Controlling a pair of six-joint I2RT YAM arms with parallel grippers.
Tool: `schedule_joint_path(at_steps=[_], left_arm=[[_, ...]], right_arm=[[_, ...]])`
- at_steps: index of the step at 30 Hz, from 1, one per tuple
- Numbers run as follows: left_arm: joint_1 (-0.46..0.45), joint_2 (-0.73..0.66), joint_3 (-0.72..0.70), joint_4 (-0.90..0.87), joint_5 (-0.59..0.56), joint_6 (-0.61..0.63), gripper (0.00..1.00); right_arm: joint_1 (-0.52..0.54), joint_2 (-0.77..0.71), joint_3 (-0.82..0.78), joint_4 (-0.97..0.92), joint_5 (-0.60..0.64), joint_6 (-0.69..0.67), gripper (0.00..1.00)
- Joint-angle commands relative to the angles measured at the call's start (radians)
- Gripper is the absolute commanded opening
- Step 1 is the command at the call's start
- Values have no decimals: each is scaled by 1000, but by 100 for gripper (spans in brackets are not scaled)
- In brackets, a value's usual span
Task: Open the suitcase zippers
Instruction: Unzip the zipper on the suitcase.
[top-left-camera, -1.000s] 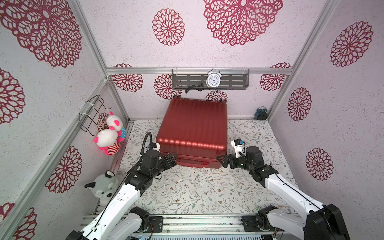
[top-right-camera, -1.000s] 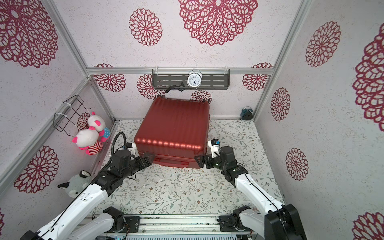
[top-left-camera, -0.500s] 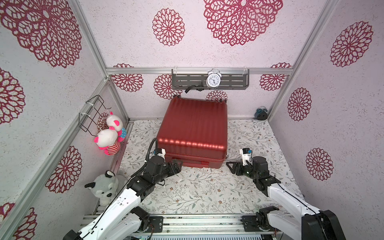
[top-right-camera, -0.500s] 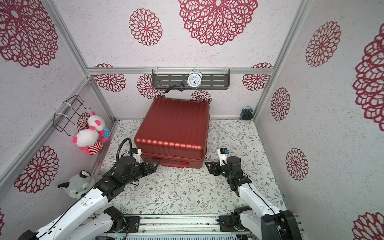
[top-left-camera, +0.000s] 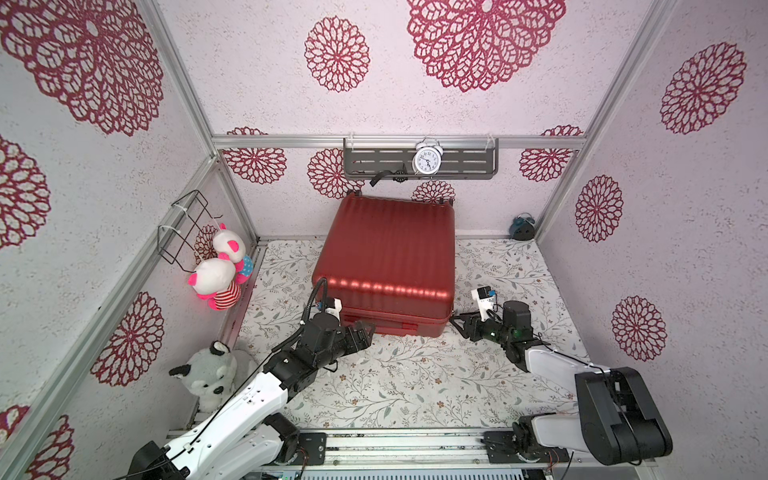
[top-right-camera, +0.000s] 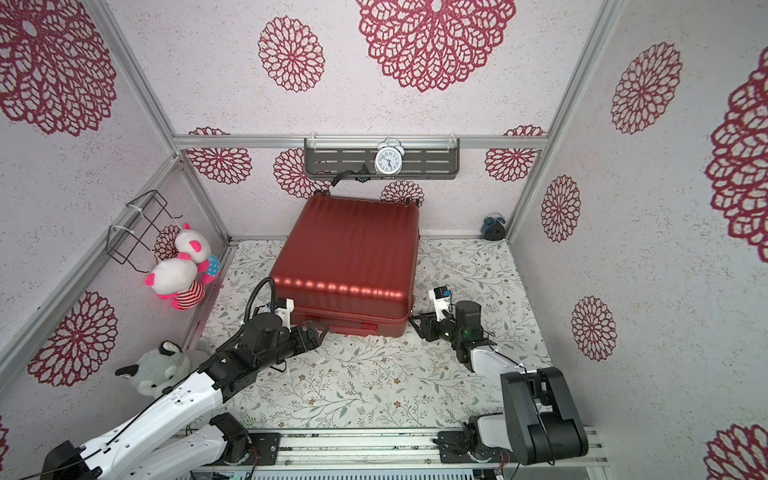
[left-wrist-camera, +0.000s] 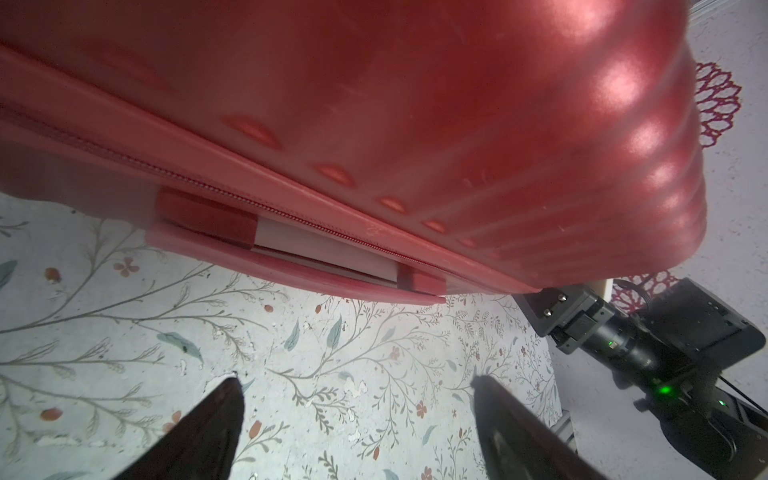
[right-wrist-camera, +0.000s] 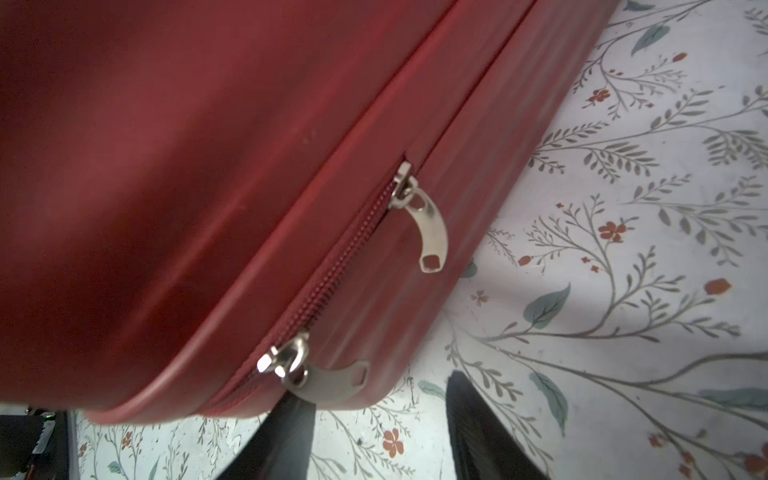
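The right gripper (top-left-camera: 459, 327) has narrowed from wide to roughly half apart over the last second, and it holds nothing. In its wrist view the two black fingers (right-wrist-camera: 286, 436) stand apart over the bare floral mat (right-wrist-camera: 623, 332). The nearer pull (right-wrist-camera: 332, 380) lies just above one fingertip, touching it or nearly so, but not between the two. In that same second the gripper has also moved lower at the suitcase's front right corner. I judge that the closing began before the tab was inside the jaws, so no grip is made yet. The fingers need to shift over the tab before closing further.

The left gripper (top-left-camera: 369, 335) is wide and empty. It has slid along the front face toward the handle (left-wrist-camera: 324, 245) and hovers near it without touching.

The suitcase (top-left-camera: 386, 249) lies flat in the middle of the mat, its far end close to the rear wall, unmoved. The zipper track (right-wrist-camera: 332, 278) runs round the corner seam, and the farther pull (right-wrist-camera: 428, 228) hangs a short way up the side. I cannot tell whether the teeth between the two pulls are parted. Along the front the track looks shut, so most of the job remains.
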Motion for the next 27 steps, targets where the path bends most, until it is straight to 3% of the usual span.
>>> schedule_joint_path(at_steps=[1, 17, 27], left_arm=[[-10, -17, -2, 9, -22, 1, 90], [-17, 54, 14, 51, 7, 5, 91], [-28, 90, 32, 61, 6, 7, 91]], right_arm=[[11, 27, 10, 129, -117, -55, 52], [35, 91, -93, 494, -148, -49, 37], [53, 80, -121, 564, -174, -38, 35]])
